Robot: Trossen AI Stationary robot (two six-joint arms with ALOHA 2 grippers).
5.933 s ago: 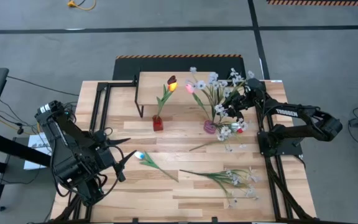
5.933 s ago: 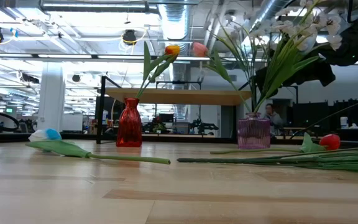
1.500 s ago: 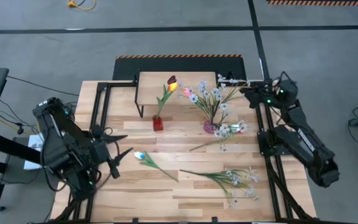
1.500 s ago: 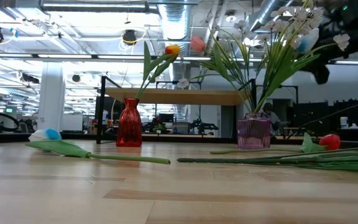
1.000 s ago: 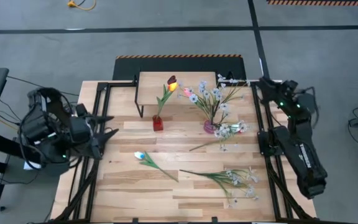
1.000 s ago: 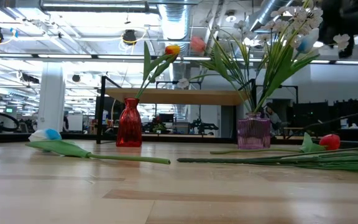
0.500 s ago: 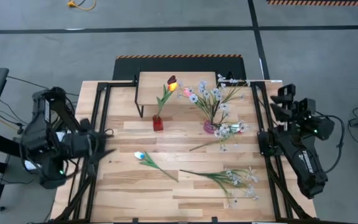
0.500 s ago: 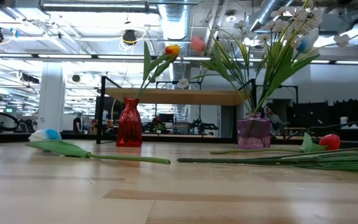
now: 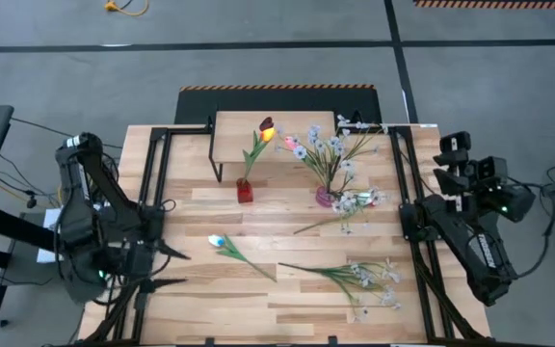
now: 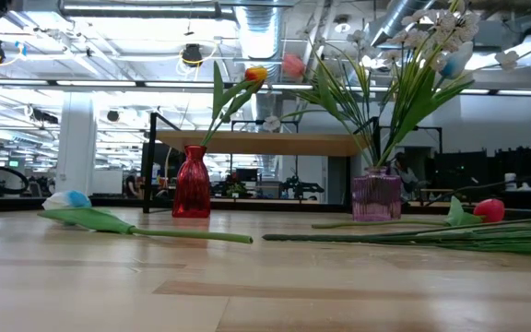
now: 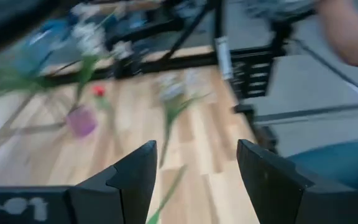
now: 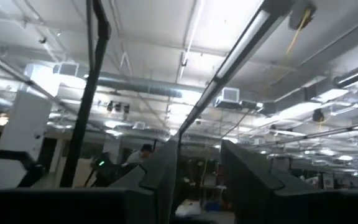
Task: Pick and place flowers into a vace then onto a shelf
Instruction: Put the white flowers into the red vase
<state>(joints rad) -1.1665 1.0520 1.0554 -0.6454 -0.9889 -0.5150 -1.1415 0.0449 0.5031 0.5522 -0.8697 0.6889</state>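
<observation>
Flowers still loose on the desk: a blue-and-white tulip (image 9: 218, 241) near the left-middle, stem running diagonally toward the front edge, and a long spray of white blossoms (image 9: 350, 277) near the front-right, long axis roughly parallel to the front edge. A small red tulip (image 10: 489, 210) lies by the purple vase (image 9: 326, 197). That vase is glass, ribbed, already stuffed with white sprays and a pink tulip; it stands in front of the shelf (image 9: 229, 125), not on it. A red glass vase (image 9: 245, 191) holding an orange tulip is likewise in front of the shelf, which is a pale wood board on thin black legs at the back edge.

Left claw (image 9: 167, 267) sits over the left edge, fingers spread, nothing in them; the blue-and-white tulip lies just to its right, so the left arm looks nearer.

Right claw (image 9: 451, 157) is parked off the right edge pointing up at the ceiling, fingers parted, nothing between them.
</observation>
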